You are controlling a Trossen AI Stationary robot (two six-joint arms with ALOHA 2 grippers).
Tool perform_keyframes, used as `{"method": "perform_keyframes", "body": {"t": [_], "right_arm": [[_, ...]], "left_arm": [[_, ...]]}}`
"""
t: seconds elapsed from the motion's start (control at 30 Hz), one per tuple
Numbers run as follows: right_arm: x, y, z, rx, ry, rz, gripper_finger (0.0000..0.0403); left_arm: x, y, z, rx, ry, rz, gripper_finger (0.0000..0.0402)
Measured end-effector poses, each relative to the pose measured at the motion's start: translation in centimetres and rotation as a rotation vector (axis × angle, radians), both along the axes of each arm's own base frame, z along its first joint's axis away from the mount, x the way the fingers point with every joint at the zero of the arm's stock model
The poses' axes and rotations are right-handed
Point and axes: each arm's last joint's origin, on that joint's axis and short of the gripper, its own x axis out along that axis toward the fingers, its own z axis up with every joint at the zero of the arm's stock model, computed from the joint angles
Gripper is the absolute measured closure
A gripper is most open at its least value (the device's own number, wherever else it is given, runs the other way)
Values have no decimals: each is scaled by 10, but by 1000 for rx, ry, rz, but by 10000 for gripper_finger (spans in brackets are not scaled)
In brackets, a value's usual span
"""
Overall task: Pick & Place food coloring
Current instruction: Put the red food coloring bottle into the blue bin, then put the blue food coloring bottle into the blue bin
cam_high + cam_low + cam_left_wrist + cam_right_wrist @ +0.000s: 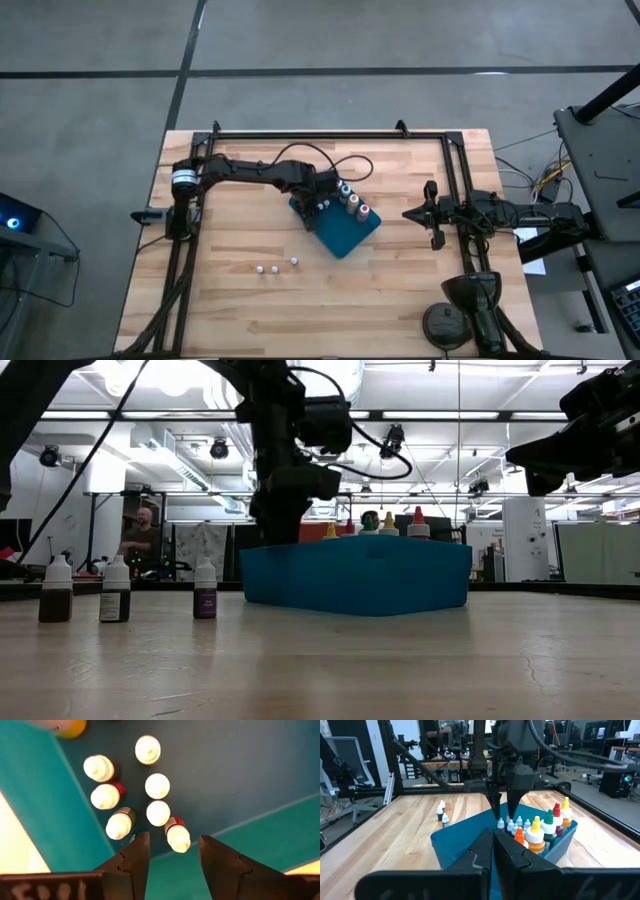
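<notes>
Your left gripper (170,851) hangs just over the blue tray (340,238), which sits near the middle of the wooden table (230,310). Its two fingers (134,857) stand apart with nothing between them. Right under them you can see seven little white-topped bottles (157,786) standing close together on the tray floor, and one of them pokes up between the two fingertips without being pinched. The bigger bottles with coloured tops (353,203) stand in a row along the far right side of the same tray; from table height you see their yellow, green and red tips (418,518) over the tray wall. Three more small bottles (272,267) are still out on the bare wood, to the left of the tray and nearer the front edge, standing up straight in a short row and well apart from the tray. Your right gripper (412,213) waits over the right side of the table, away from the tray, with its fingers pressed together and holding nothing.
</notes>
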Motion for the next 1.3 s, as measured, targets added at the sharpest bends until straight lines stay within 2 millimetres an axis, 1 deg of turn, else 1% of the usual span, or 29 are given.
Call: {"method": "perform_keyframes", "body": {"t": [0.17, 0.33, 0.53, 0.83, 1.03, 1.3], "right_arm": [[0, 0, 0, 0, 0, 0, 394], [0, 0, 0, 1, 0, 0, 394], [0, 0, 0, 2, 1, -1, 394], [0, 0, -1, 1, 5, 1, 394], [0, 0, -1, 0, 6, 0, 394], [0, 0, -1, 2, 6, 0, 394]], "left_arm": [[2, -1, 9, 1, -6, -2, 262], [-2, -9, 19, 1, -18, -22, 262], [-10, -23, 31, 0, -12, -55, 262], [-19, -49, 49, 4, -55, -129, 261], [-30, -67, 51, 5, -65, -180, 261], [-50, -96, 41, 5, -115, -272, 261]]}}
